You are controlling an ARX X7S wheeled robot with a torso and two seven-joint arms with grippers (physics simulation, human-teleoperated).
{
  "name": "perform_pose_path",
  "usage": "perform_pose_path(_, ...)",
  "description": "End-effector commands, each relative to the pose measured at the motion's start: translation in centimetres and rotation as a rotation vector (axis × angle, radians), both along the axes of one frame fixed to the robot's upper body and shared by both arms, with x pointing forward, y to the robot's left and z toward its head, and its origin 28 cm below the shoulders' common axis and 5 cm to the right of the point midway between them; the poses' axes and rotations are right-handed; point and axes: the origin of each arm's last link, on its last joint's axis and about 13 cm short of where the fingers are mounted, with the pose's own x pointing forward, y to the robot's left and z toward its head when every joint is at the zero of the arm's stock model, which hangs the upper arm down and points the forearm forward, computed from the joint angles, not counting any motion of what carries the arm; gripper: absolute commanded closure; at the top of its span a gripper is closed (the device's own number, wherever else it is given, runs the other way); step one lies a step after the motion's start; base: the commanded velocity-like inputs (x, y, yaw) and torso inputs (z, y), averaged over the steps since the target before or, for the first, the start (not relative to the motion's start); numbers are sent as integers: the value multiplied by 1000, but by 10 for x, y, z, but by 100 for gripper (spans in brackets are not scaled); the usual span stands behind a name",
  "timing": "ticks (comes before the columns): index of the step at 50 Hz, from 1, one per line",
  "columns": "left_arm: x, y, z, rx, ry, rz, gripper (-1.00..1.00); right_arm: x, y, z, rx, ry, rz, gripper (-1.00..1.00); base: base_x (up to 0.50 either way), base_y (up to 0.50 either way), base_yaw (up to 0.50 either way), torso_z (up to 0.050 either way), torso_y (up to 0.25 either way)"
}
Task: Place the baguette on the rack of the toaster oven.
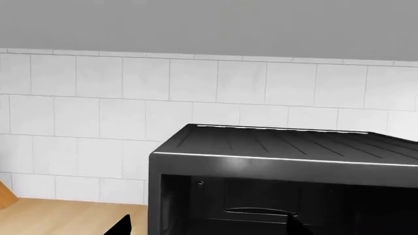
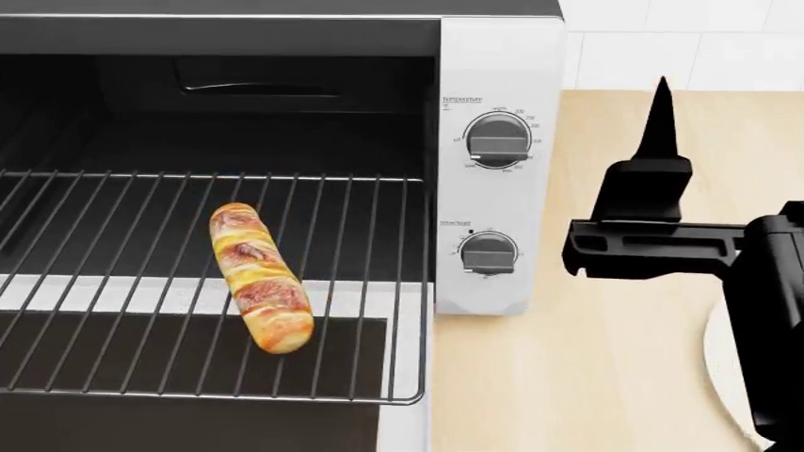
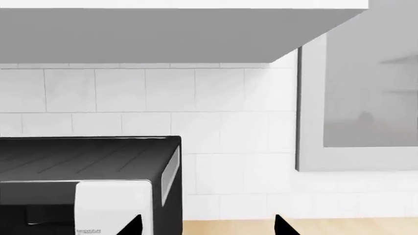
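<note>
The baguette [image 2: 260,278] lies slantwise on the pulled-out rack [image 2: 377,282], mid-rack, in front of the toaster oven [image 2: 500,56]. My right gripper [image 3: 205,224] is spread open, empty, above the worktop [image 2: 590,377] right of the oven. My left gripper [image 1: 209,226] is open too, holding nothing.

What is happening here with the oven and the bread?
The baguette lies on the rack, which is pulled out of the open toaster oven. Nothing holds it now. The right gripper is beside the oven's knob panel, over the wooden counter, and appears open and empty. The left gripper shows only its fingertips, apart, facing the oven.
</note>
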Motion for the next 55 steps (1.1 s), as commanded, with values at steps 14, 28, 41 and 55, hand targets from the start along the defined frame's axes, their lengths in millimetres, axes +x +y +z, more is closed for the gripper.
perform_pose_path(14, 5, -8, 21, -5, -57, -31, -100, 12, 4, 23, 7, -82, -35, -100, 0, 0, 0, 0, 0)
perform_pose_path(28, 4, -9, 27, -2, -77, -29, -100, 14, 6, 29, -24, -94, -13, -100, 0, 0, 0, 0, 1)
perform_pose_path(41, 7, -10, 39, 4, -113, -25, -100, 12, 3, 38, -33, -128, -36, -100, 0, 0, 0, 0, 0)
perform_pose_path(55, 10, -10, 54, 7, -138, -27, -100, 16, 4, 52, -48, -159, -19, -100, 0, 0, 0, 0, 0)
